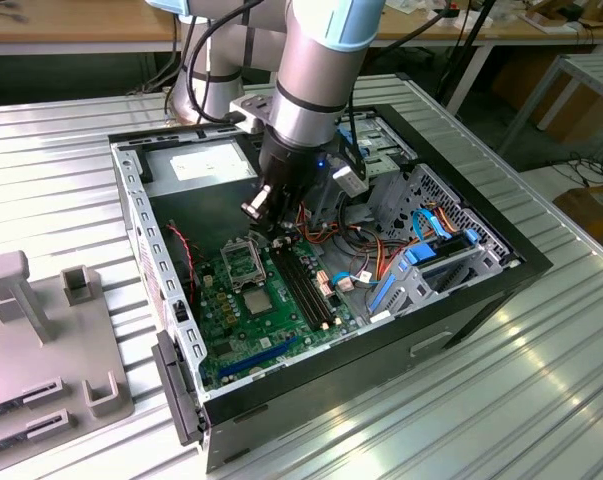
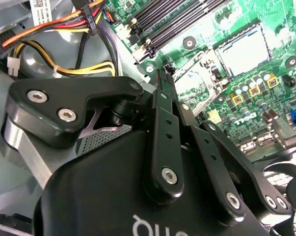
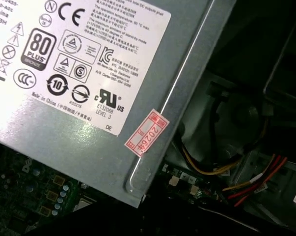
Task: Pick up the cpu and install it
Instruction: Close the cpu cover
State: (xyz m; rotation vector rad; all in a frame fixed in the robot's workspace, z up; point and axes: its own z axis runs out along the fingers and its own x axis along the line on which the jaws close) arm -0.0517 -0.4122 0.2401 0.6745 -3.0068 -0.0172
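The cpu (image 2: 243, 49), a small, thin, flat square plate of pale silvery metal, is, as far as I can make out in the second wrist view, lying flat inside the black square-framed socket (image 2: 221, 46) on the green circuit board (image 2: 265, 123); I cannot be sure it is fully seated. A bare metal hinged plate (image 2: 197, 81) is standing open right beside the socket. The black multi-link gripper (image 2: 161, 78) is hanging above the board, near the socket and apart from it, touching nothing that I can see. Its jaws are together, closed on nothing. In the exterior view the silver-and-blue robot arm (image 1: 316, 60) is reaching down into the open black computer case (image 1: 461, 300), with the gripper (image 1: 281, 228) hovering just beyond the socket (image 1: 243, 262). Long black memory slots (image 1: 306, 290) are running alongside the socket. The first wrist view is looking at the grey metal power supply box (image 3: 187, 93) with its white label, and red, yellow and orange wires (image 3: 236, 182) are trailing out beside it.
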